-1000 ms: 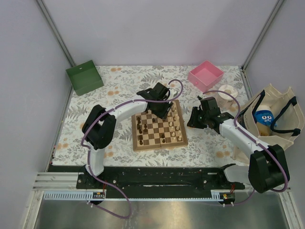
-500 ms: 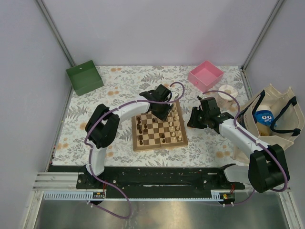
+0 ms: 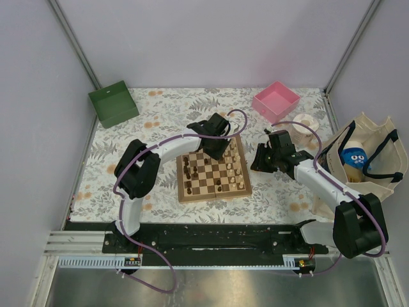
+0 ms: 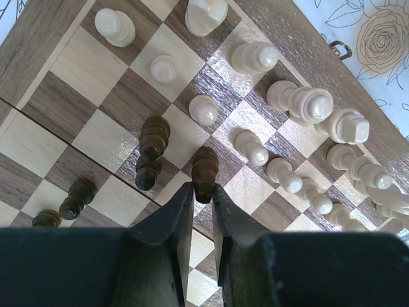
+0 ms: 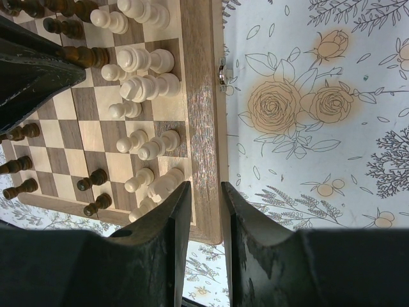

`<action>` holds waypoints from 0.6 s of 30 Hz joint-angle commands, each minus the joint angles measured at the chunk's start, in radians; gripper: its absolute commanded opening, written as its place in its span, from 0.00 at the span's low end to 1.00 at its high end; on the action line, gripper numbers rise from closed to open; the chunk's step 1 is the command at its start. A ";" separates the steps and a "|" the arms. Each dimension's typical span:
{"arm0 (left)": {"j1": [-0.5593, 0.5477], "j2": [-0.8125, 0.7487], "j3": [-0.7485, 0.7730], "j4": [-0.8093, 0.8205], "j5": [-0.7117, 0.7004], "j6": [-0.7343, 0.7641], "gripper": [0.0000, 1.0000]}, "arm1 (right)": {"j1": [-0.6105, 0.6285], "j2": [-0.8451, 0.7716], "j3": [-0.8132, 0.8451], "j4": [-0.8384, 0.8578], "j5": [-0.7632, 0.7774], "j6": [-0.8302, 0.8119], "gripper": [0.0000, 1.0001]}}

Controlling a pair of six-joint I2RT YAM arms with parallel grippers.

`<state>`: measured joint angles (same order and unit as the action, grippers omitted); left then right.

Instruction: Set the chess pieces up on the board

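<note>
The left pincer (image 4: 203, 187) is pinching a dark brown turned wooden chess piece (image 4: 205, 167) between nearly closed tips, over the square checked wooden board (image 4: 294, 35). A taller dark figure (image 4: 153, 150) is crowding just left of the tips, a pale cream pawn (image 4: 204, 109) is standing just ahead, and other cream figures (image 4: 307, 105) are lining up ahead-right. The right pincer (image 5: 206, 187), tips slightly parted and empty, is hovering over the board's border, with floral cloth (image 5: 307, 109) lying to its right

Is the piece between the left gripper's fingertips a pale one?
No, the left wrist view shows a dark brown chess piece pinched between the fingertips of the left gripper.
</note>
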<state>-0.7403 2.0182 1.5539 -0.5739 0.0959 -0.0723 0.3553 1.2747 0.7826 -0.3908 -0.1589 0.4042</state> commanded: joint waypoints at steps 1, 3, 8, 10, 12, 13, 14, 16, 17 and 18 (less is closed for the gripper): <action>-0.004 -0.033 0.037 0.034 -0.022 -0.007 0.23 | 0.007 0.000 0.040 0.015 -0.019 -0.015 0.34; -0.004 -0.033 0.037 0.032 -0.019 -0.006 0.21 | 0.007 0.005 0.040 0.013 -0.016 -0.015 0.34; -0.004 -0.047 0.035 0.031 -0.035 0.002 0.11 | 0.008 0.011 0.038 0.020 -0.021 -0.013 0.34; -0.005 -0.050 0.035 0.026 -0.036 0.005 0.11 | 0.007 0.015 0.040 0.020 -0.027 -0.013 0.34; -0.005 -0.049 0.044 0.016 -0.041 0.006 0.19 | 0.008 0.015 0.040 0.020 -0.025 -0.015 0.34; -0.005 -0.049 0.043 0.016 -0.042 0.008 0.19 | 0.007 0.014 0.041 0.018 -0.025 -0.013 0.34; -0.004 -0.050 0.041 0.013 -0.039 0.009 0.19 | 0.007 0.014 0.040 0.018 -0.025 -0.015 0.34; -0.005 -0.052 0.044 0.016 -0.036 0.011 0.25 | 0.007 0.017 0.040 0.018 -0.027 -0.015 0.34; -0.005 -0.050 0.048 0.013 -0.038 0.009 0.29 | 0.007 0.018 0.041 0.018 -0.027 -0.016 0.34; -0.004 -0.052 0.051 0.011 -0.036 0.009 0.31 | 0.007 0.017 0.043 0.018 -0.027 -0.015 0.34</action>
<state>-0.7403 2.0178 1.5555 -0.5751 0.0742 -0.0711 0.3553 1.2900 0.7826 -0.3901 -0.1730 0.4038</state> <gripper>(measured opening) 0.273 0.339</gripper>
